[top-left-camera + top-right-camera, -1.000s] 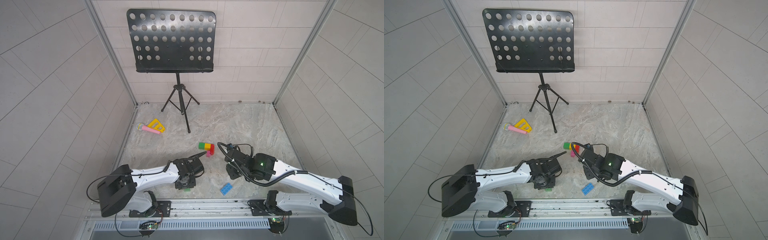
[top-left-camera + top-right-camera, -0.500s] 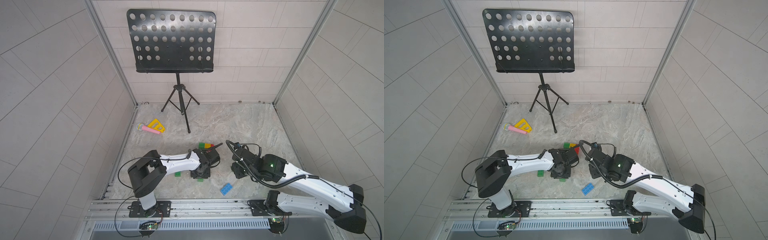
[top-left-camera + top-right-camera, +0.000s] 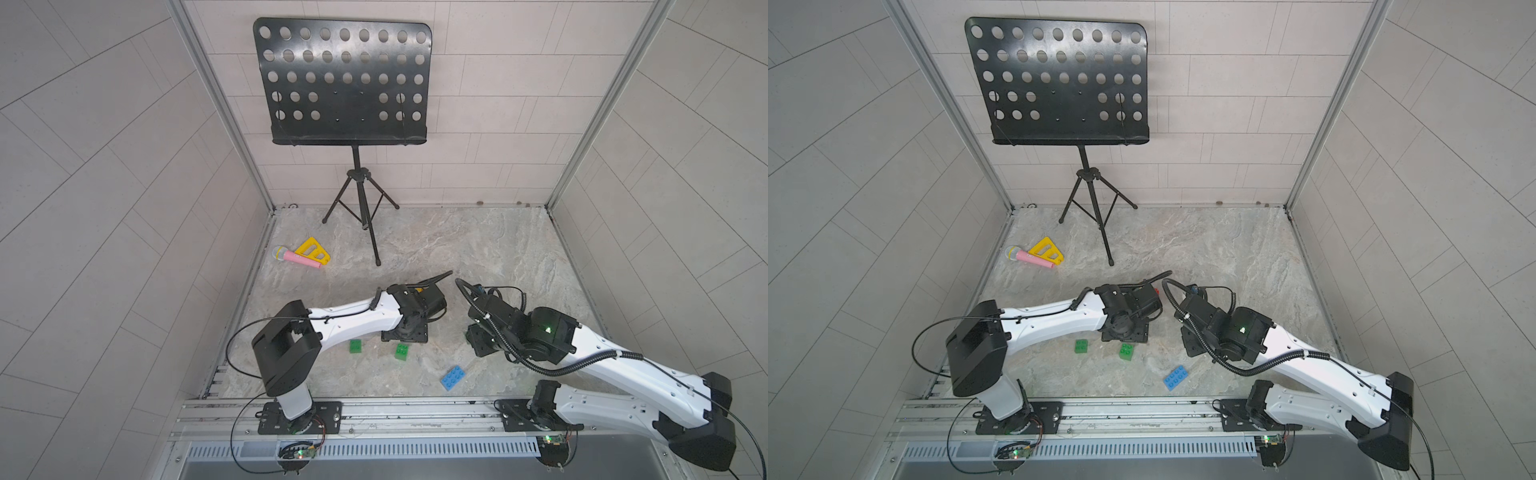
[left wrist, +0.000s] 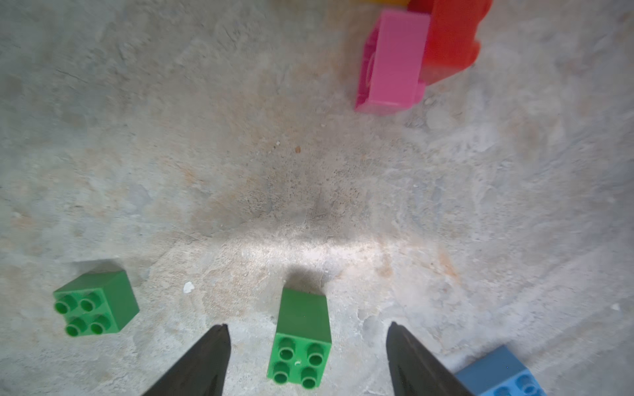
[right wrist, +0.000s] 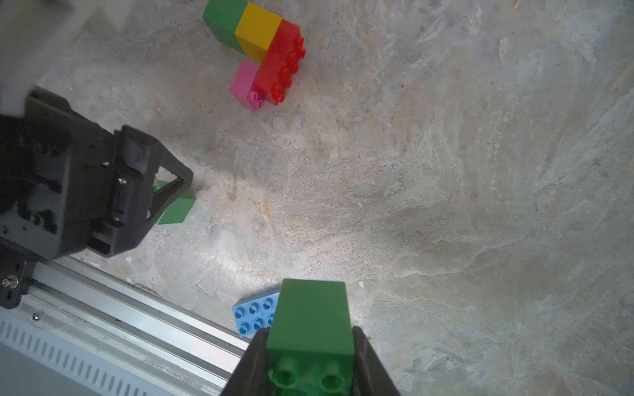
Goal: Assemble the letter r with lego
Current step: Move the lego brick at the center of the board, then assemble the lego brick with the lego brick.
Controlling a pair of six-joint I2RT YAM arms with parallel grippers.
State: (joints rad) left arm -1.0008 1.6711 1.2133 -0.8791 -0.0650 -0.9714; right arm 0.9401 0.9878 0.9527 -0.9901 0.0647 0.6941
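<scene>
My left gripper (image 4: 307, 327) is open, and a green lego brick (image 4: 302, 337) stands on the floor between its fingers, touching neither. A second green brick (image 4: 96, 303) lies to one side, and both green bricks (image 3: 355, 346) (image 3: 401, 352) show in both top views. My right gripper (image 5: 308, 330) is shut on another green brick (image 5: 310, 315), held above the floor. A joined row of green (image 5: 224, 20), yellow (image 5: 259, 32) and red (image 5: 281, 61) bricks with a pink brick (image 5: 245, 84) lies farther back, mostly hidden under the left arm in both top views.
A blue brick (image 3: 453, 377) lies near the front rail (image 3: 395, 409). A black music stand (image 3: 361, 216) stands at the back, with a pink toy microphone (image 3: 297, 258) and a yellow triangular toy (image 3: 313, 250) at the back left. Tiled walls close in both sides.
The left arm swung from the front left toward the middle carrying a green brick, set it down and opened its jaws. The right arm shifted slightly right, still gripping its brick.
</scene>
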